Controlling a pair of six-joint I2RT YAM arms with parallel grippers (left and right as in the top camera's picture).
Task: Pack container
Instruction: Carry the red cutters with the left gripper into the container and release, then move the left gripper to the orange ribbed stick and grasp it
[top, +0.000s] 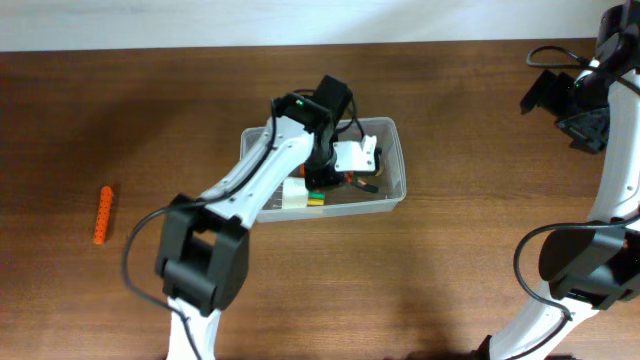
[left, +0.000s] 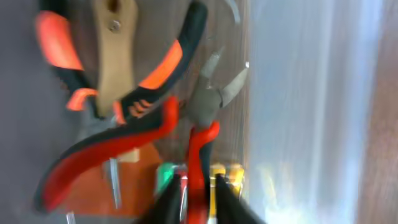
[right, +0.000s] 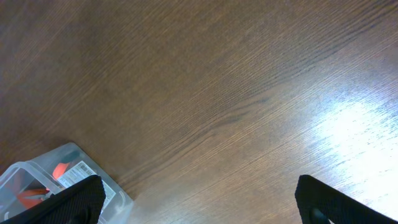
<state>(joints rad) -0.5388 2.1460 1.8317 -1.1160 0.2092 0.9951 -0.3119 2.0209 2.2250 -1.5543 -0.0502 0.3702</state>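
one container (top: 400, 170); one orange stick (top: 103, 214) outside; left hand (left: 196, 194) pinching one pliers (left: 200, 107)

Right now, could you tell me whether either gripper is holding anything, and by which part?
The left gripper pinches the small pliers by one red handle; right gripper holds nothing.

The brown wooden tabletop (right: 205, 81) shows fine grain under a smooth, half-glossy finish with pale glare, and the clear, colourless rectangular plastic tub (top: 399, 165) on it looks smooth and shiny, with a white label (right: 76, 173) like paper on its wall. In the blurred left wrist view the small pliers (left: 208, 102) have a dull grey metal head and smooth red grips that look like rubbery plastic, as do the orange-and-black grips of the larger pliers (left: 165, 65). The short orange ribbed stick (top: 103, 214) looks like matt plastic, and the left arm (top: 250, 180) has a glossy white plastic shell with matt black joints.
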